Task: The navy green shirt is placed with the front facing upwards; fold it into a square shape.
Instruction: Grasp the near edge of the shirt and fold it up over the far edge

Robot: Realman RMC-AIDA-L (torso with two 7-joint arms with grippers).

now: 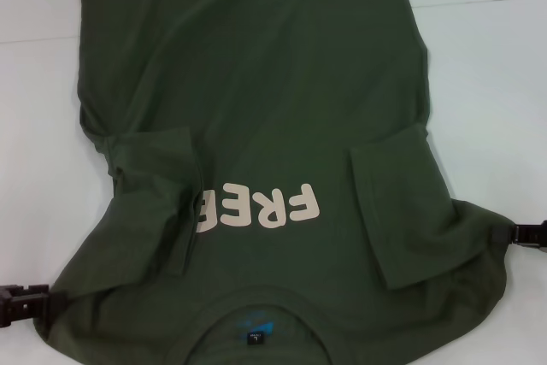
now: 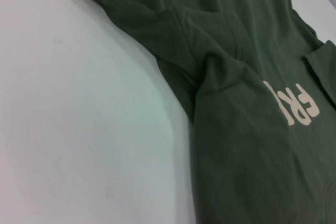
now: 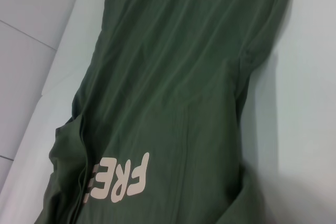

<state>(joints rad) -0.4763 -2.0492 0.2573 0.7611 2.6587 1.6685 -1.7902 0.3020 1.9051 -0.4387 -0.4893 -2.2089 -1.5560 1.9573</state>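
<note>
your navy green shirt [image 1: 256, 108] lies face-up on the white desk [image 1: 34, 83], soft and floppy, so grip its shoulder edges where left claw [image 1: 26, 303] and right claw [image 1: 528, 235] sit, openness unclear.

Navy green shirt [image 1: 256, 91], front up, sleeves folded inward, collar nearest

Even, bright overhead light; soft shadows, slight blur.
</note>
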